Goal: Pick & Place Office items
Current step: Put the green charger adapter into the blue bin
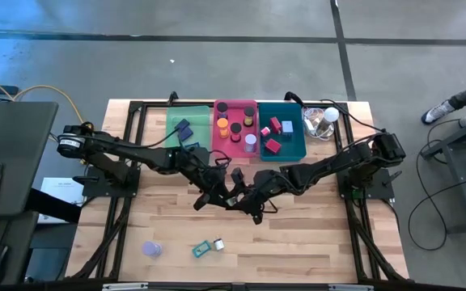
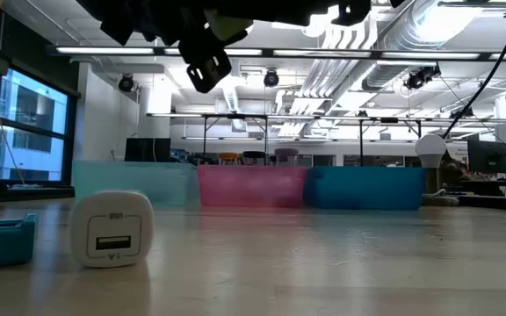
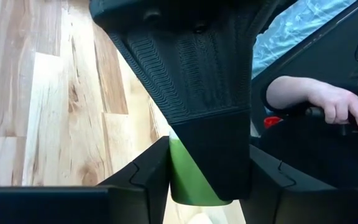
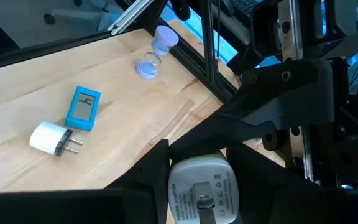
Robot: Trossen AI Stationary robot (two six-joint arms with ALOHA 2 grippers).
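White charger (image 2: 112,228) with one USB port stands closest in the low view, its prongs hidden; the small marking above the port is not legible.

One wooden table (image 1: 314,234) carries three trays along its far edge: green (image 1: 172,109), pink (image 1: 226,109) and teal (image 1: 298,147). Short cylinders in orange, dark red and purple sit in the pink one, and red blocks in the teal one.

Mid-table, the two arms meet above the wood. The right gripper (image 4: 197,180) clamps a white adapter (image 4: 202,186) whose grey label print is too fine to read. The left gripper (image 3: 194,180) has a green piece (image 3: 188,180) between its fingers, but I cannot tell how firmly.

Near the front edge, beside the charger, lie one teal device (image 4: 82,107) with a small screen and one pale purple sand timer.
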